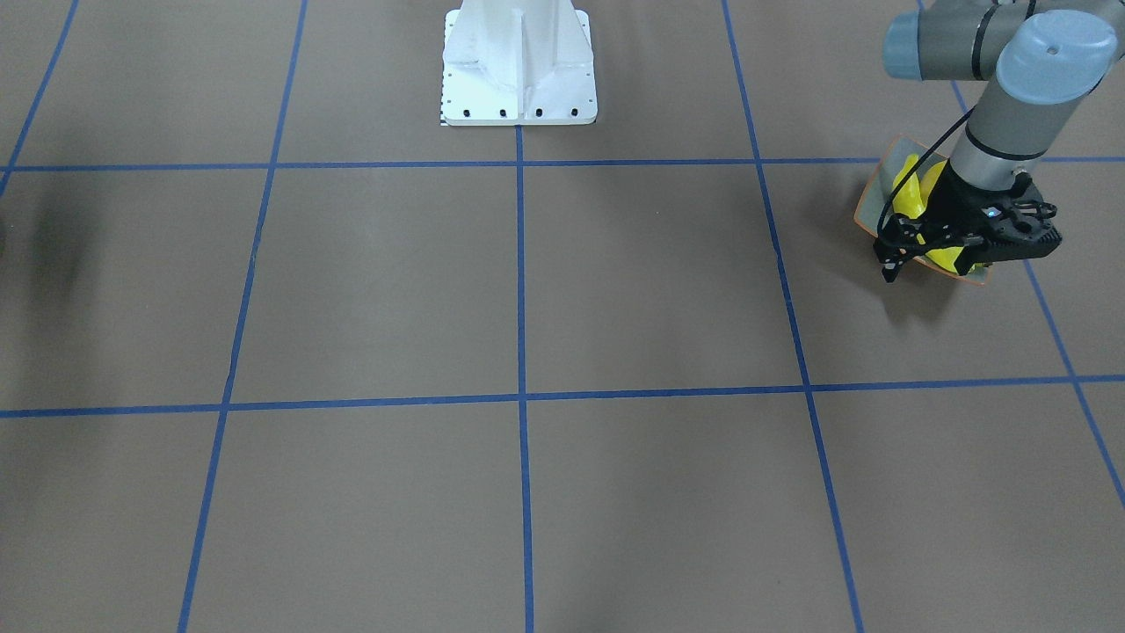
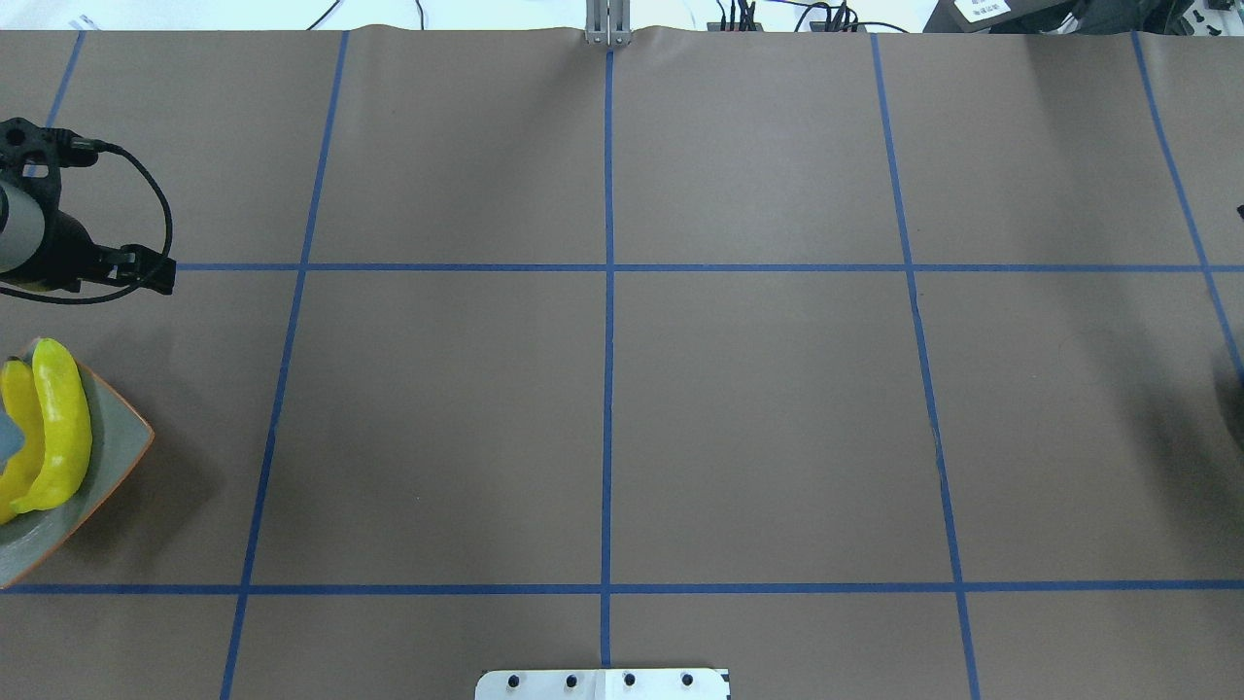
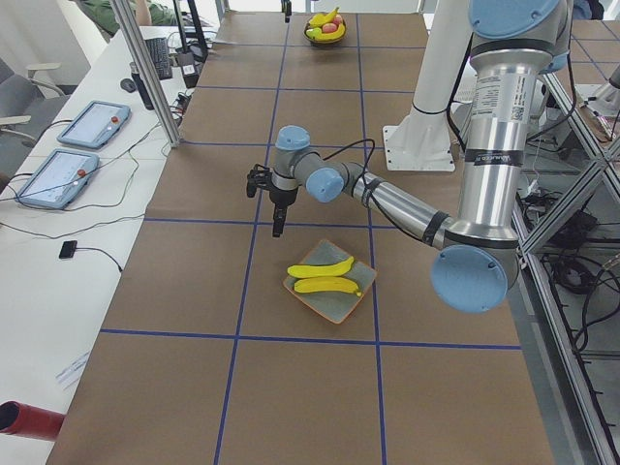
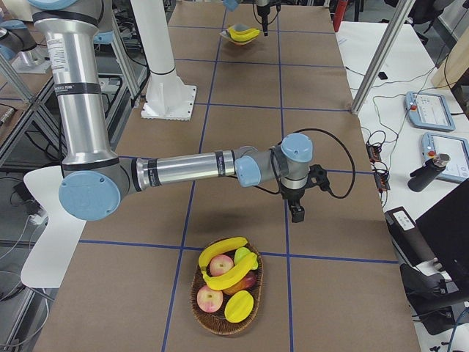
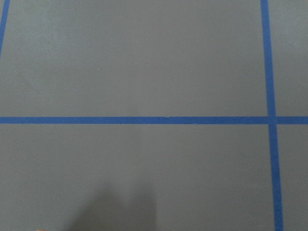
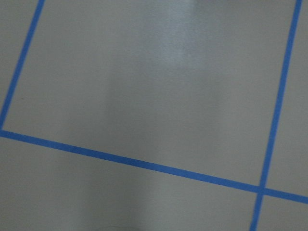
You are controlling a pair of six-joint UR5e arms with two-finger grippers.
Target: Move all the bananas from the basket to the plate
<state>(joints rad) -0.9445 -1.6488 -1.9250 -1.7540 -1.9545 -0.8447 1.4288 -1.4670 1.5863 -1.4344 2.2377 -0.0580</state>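
Note:
The grey plate [image 2: 117, 457] with an orange rim sits at the table's left end and holds two yellow bananas [image 2: 60, 428] side by side; it also shows in the exterior left view [image 3: 334, 305]. My left gripper [image 2: 160, 277] hangs above bare table just beyond the plate, is open and holds nothing; the front view [image 1: 889, 268] shows it over the plate's [image 1: 870, 198] edge. The wicker basket [image 4: 220, 323] at the right end holds what look like two more bananas [image 4: 231, 275]. My right gripper [image 4: 297, 216] hovers beside the basket; I cannot tell whether it is open.
Apples [image 4: 210, 299] and another yellow fruit [image 4: 238, 306] lie in the basket. The white robot base [image 1: 518, 70] stands at the table's robot-side edge. Blue tape lines grid the brown table. Metal posts [image 4: 374, 59] and a side bench with tablets [image 3: 58, 174] lie beyond the far edge.

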